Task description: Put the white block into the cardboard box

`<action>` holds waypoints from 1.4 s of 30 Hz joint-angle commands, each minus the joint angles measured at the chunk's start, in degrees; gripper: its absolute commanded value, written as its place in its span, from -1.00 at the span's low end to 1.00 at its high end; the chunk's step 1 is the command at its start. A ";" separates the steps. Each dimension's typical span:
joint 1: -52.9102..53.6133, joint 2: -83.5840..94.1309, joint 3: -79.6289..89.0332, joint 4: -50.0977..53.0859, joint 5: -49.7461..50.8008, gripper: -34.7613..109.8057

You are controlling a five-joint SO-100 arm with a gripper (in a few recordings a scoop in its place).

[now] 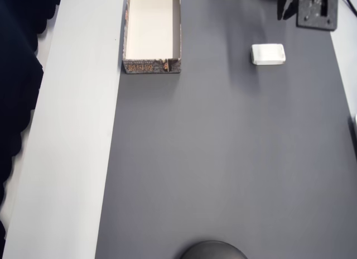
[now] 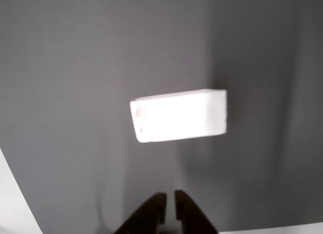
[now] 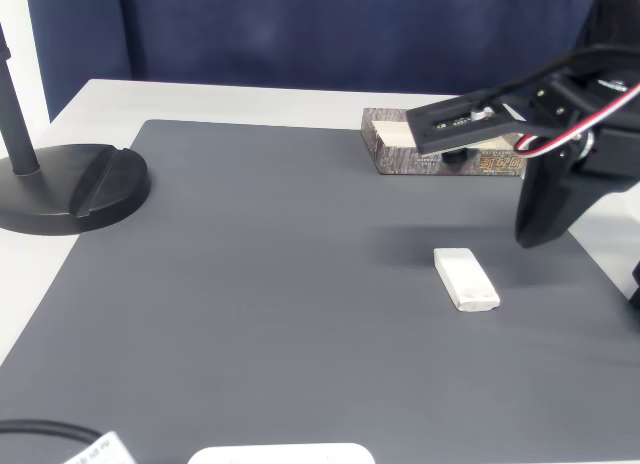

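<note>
On grey mat — white block — unlabelled.

White block flat on mat; cardboard box open, apart.

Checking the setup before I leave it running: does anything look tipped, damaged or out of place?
Nothing stands out. The white block lies flat on the grey mat, apart from the cardboard box, which sits upright and open at the mat's edge. The gripper hangs above the mat, short of the block, nearly closed and empty.
</note>
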 commanded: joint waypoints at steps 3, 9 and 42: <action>0.70 -5.36 -7.21 0.44 0.97 -0.54; 1.14 -10.63 -11.25 0.44 0.97 -0.54; 1.93 -14.24 -14.33 -0.26 60.91 -0.54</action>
